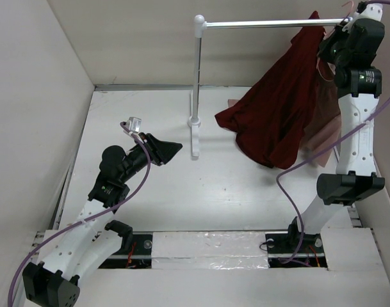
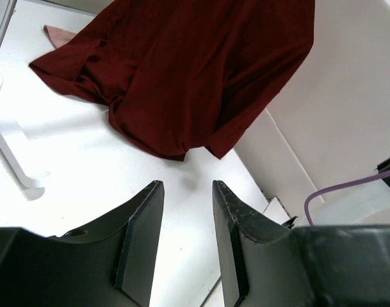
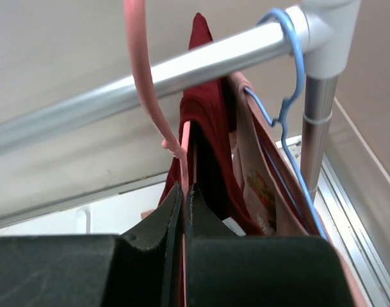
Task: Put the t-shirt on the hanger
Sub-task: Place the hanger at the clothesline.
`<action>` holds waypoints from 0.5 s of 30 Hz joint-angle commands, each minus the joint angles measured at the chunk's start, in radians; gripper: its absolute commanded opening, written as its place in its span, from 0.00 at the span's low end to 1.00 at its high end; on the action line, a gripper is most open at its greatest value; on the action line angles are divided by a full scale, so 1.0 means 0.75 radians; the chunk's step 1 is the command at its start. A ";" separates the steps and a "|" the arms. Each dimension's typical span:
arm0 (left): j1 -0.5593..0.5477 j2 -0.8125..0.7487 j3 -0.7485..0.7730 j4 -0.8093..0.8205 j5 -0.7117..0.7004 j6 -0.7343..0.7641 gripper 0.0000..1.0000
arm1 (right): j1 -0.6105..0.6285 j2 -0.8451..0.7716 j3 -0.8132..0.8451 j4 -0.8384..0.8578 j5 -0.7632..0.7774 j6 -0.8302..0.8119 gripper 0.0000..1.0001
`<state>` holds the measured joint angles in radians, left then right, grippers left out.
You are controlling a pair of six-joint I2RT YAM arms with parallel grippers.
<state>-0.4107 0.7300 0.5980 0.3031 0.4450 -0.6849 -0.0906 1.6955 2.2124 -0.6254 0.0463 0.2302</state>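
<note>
Garment: plain maroon short-sleeved cloth t-shirt is hung on thin pink wire hanger at metal rail | counted: two garments, two hangers (one pale blue wire hanger) | right gripper is clamped on pink wire | left gripper is held apart

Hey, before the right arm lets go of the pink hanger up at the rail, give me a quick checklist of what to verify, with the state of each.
1. Right end effector shut on the hanger wire: ok.
2. Hanger hook seated over the rail: cannot tell, its top runs out of the wrist view.
3. T-shirt sitting on both hanger shoulders: cannot tell, the cloth hides the wire.
4. T-shirt hanging free: not ok, its lower part lies bunched on the table.
5. Left end effector open, empty and apart from the t-shirt: ok.
</note>
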 commanded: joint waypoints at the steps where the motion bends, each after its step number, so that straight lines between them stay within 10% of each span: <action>1: -0.003 -0.002 -0.010 0.072 0.026 0.007 0.33 | -0.034 0.048 0.142 0.061 -0.052 -0.017 0.00; 15: -0.003 0.031 -0.032 0.128 0.051 -0.013 0.32 | -0.088 0.026 -0.155 0.275 -0.158 0.043 0.00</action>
<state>-0.4107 0.7620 0.5800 0.3260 0.4629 -0.6907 -0.1398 1.7737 2.1548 -0.5648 -0.0460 0.2424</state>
